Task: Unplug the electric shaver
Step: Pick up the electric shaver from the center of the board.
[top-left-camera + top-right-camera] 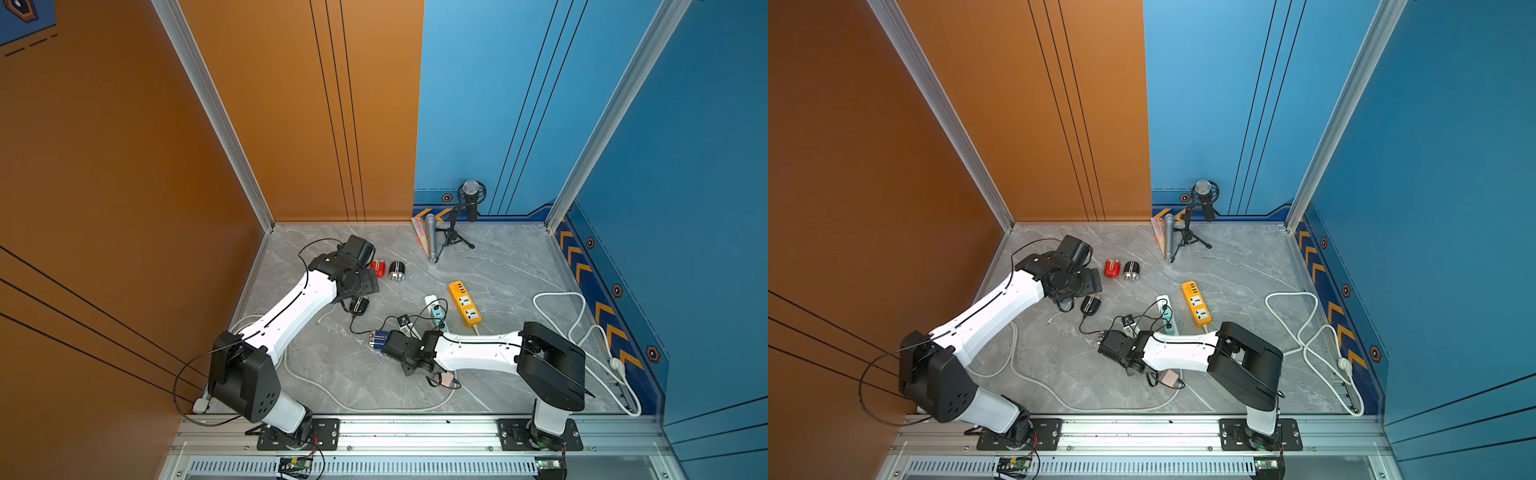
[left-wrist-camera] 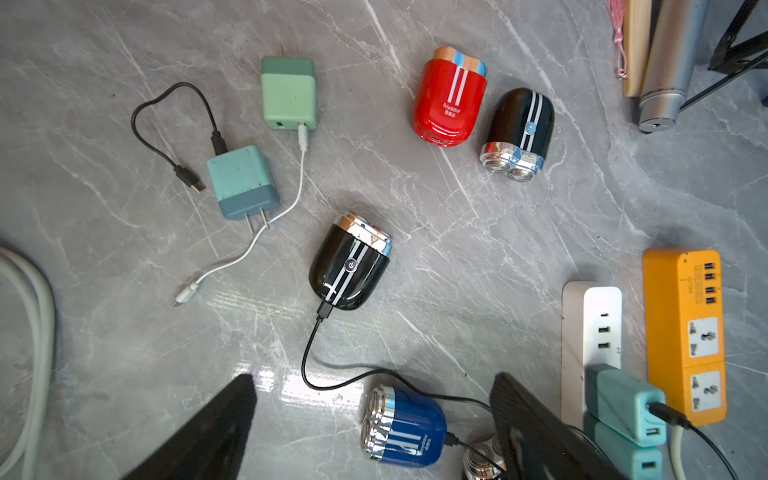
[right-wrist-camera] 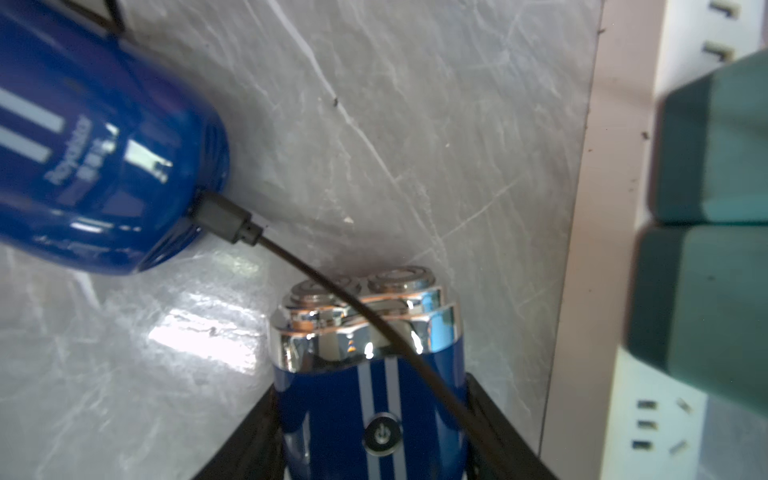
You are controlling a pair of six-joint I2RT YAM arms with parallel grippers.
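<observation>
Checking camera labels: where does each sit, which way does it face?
Top views: high overhead, angled down at the table; left arm, right arm show.
Left wrist: raised, facing down at table and corded blue shaver; left fingers show.
Right wrist: low, facing a blue shaver between right fingers.
Shared: corded blue shaver, both wrist views.

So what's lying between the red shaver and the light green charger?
Nothing: in the left wrist view, only bare gray table separates the red shaver from the light green charger.
</observation>
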